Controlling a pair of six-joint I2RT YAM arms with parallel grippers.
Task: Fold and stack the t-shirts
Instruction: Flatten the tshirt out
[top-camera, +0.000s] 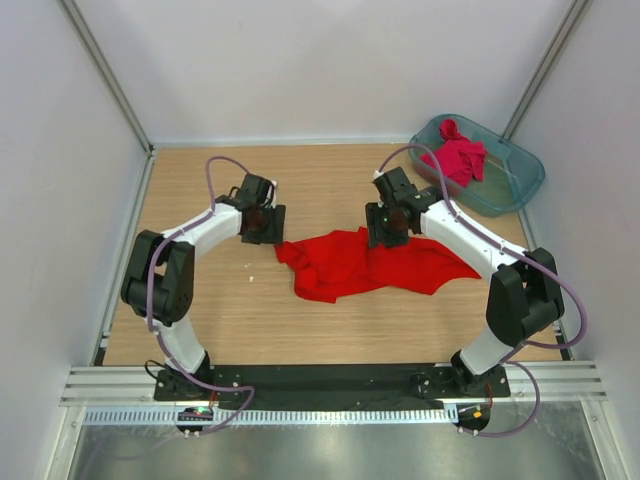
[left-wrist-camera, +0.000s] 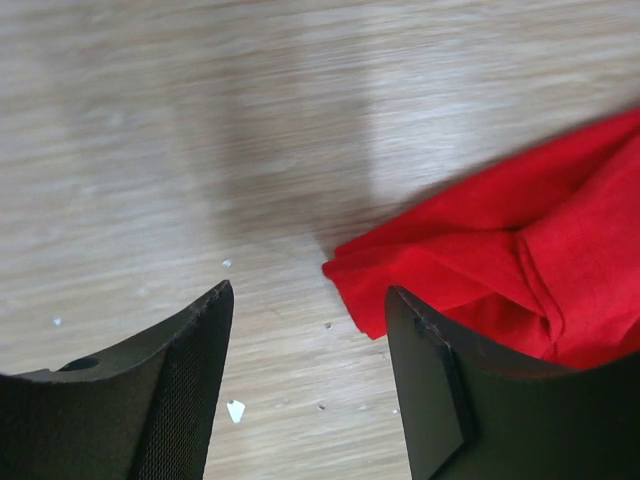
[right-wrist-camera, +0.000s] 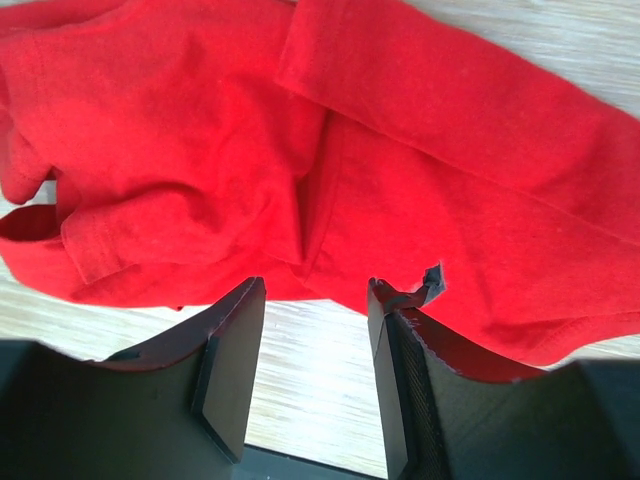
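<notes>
Top external view: both arms reach forward, bent at the elbow, wrists pitched down. The left gripper (top-camera: 262, 222) is just beside the far-left corner of the red t-shirt (top-camera: 370, 265), and the right gripper (top-camera: 390, 225) is over its far edge. Both sets of fingers stand apart, gripping nothing. The crimson t-shirt (top-camera: 458, 155) lies bunched in the teal tub (top-camera: 515, 180).

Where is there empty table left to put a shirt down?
Bare table runs along the far wall, and between the red t-shirt and the near black rail. The middle is crowded by the left hand, right hand and shirt; the teal tub fills the far-right corner.
</notes>
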